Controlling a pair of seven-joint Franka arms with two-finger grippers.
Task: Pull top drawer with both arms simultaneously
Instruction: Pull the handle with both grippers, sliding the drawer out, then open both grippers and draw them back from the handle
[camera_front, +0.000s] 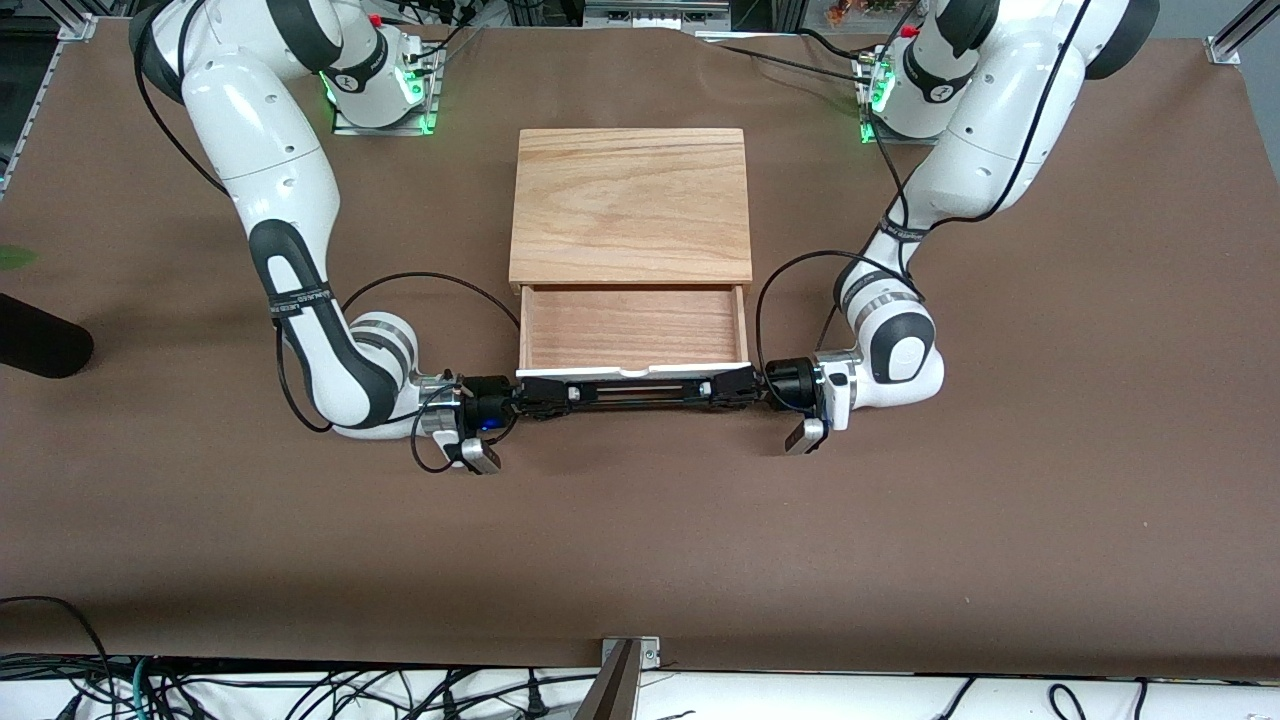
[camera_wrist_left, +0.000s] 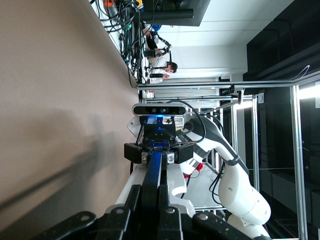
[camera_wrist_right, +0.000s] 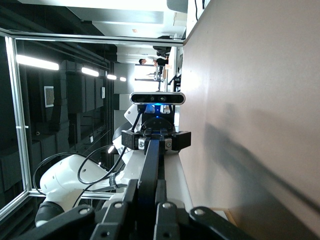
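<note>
Brown matte bench, flat and felt-like. At its middle a tall box with an oak-grain top board, square and pale. Below it the drawer, slid out toward the front camera — shallow, reddish-brown wood inside, thin white front panel, long black bar handle running along that panel.

Left gripper at the handle's end toward the left arm's side, jaws clenched on the bar. Right gripper at the handle's other end, jaws likewise clenched on the bar. Both held level well above the bench, aimed along the bar at each other, glossy white forearms bent down to the bar with black cables looping above.

In the left wrist view, straight dark bar running from between black fingers to the right gripper, blue light on its camera bar. In the right wrist view, same bar, fingers close on it, left gripper at its end.
</note>
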